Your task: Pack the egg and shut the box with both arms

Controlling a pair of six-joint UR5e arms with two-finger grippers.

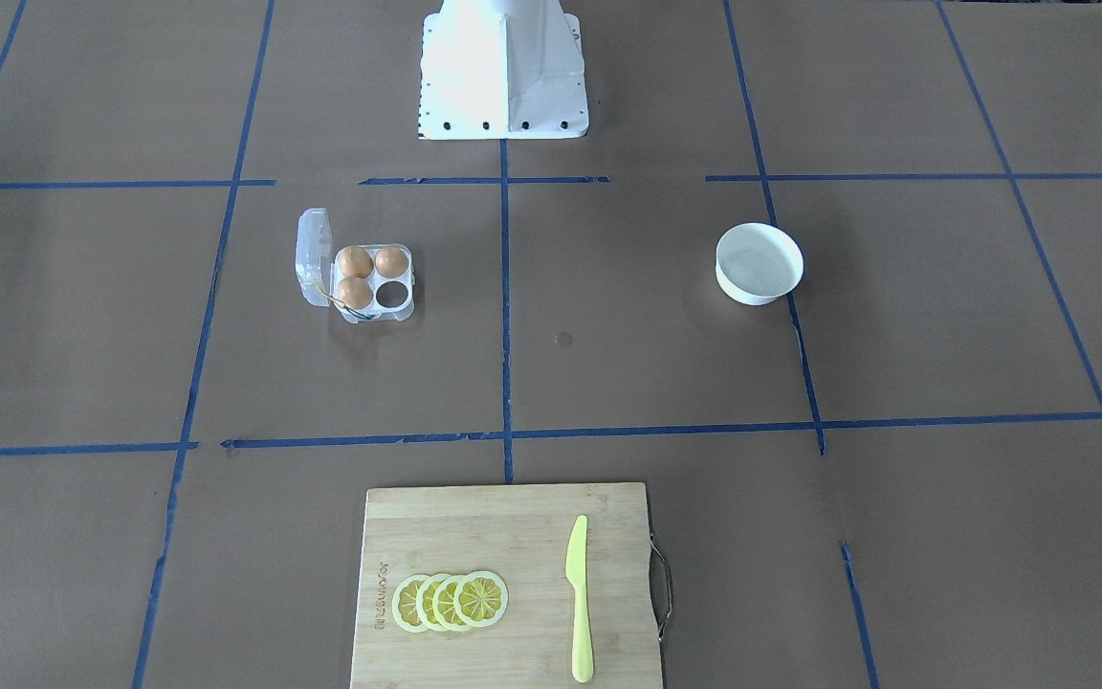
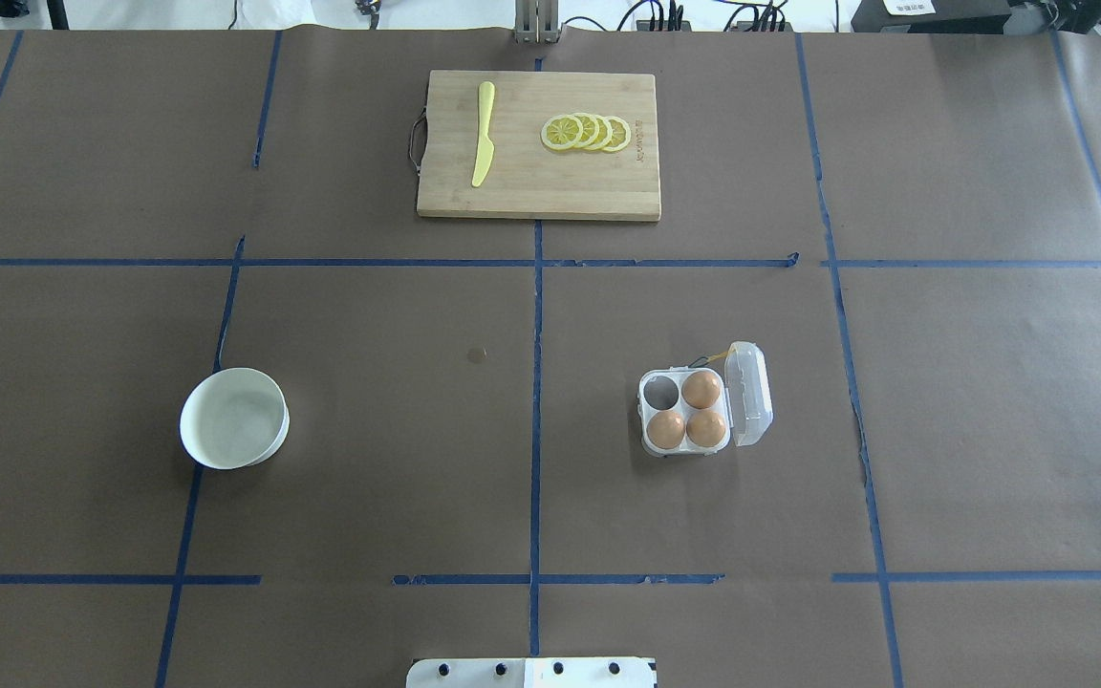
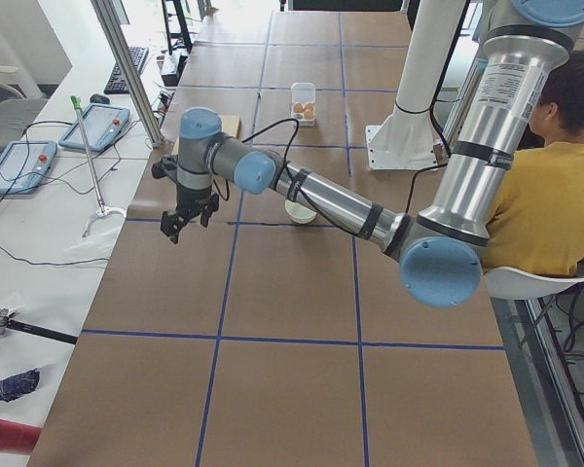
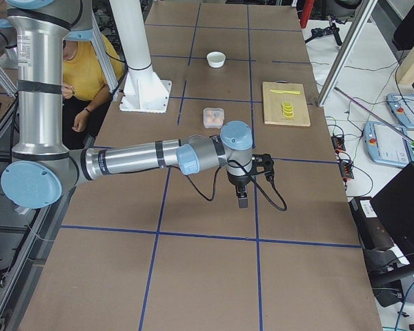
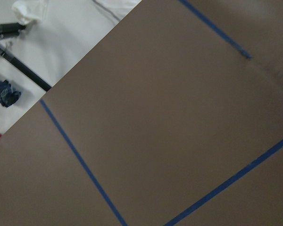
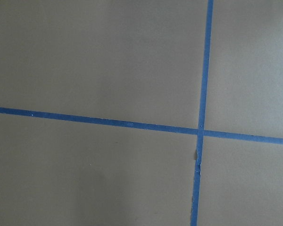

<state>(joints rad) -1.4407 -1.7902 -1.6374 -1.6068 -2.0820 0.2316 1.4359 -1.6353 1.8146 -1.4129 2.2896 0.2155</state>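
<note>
Three eggs [image 2: 701, 389] sit in the open four-cell box [image 2: 643, 413].

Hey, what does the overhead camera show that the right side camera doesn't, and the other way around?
Only the overhead view: the box seen from above, its lid open, with three eggs and one empty cell clearly countable. Only the exterior right view: the right arm stretched out, its pincer pointing down at the table, plus a person in yellow. Both: the box, the white bowl, and the cutting board with lemon slices and a knife.
</note>
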